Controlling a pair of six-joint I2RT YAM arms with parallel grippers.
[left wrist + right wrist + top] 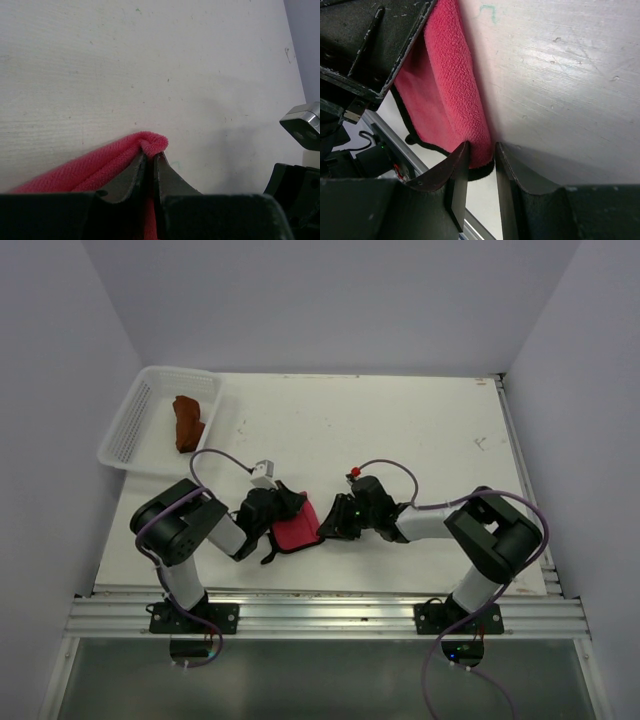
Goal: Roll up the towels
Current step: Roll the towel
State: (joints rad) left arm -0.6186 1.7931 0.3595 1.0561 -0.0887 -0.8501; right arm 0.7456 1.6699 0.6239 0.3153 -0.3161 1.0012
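- The step in hand looked like rolling the pink towel (90, 172), with both grippers working on it at the near middle of the table (150, 60).
- The left gripper (151, 161) was clenched on the pink towel. Its two fingers pinched a small fold of cloth, which bulged in a rounded lip just past the tips.
- The right gripper (481, 150) straddled the end of the towel's rolled edge, one finger on each side. The cloth filled the gap between them, but I could not tell whether the fingers pressed it or only bracketed it.
- To do this well, I judged that both ends should turn together at the same pace, so the roll comes out even rather than cone-shaped.
- Each grip should take the whole thickness of the roll. Holding only the outer layer would let the inside slip and unwind.
- Working low over the table with light tension between the two grippers should keep the cloth from sagging in the middle.
- In the right wrist view the dark-edged border hung loose beside the roll. It could be left out of the roll unless it is tucked in.
- Seen from above, the pink towel lay between the two grippers and touched both, the left one at its left edge and the right one at its right edge.
- The orange-brown towel (187, 422) lay in the white basket (125, 430) at the far left corner, well apart from both grippers. From above I could not tell whether it was rolled.
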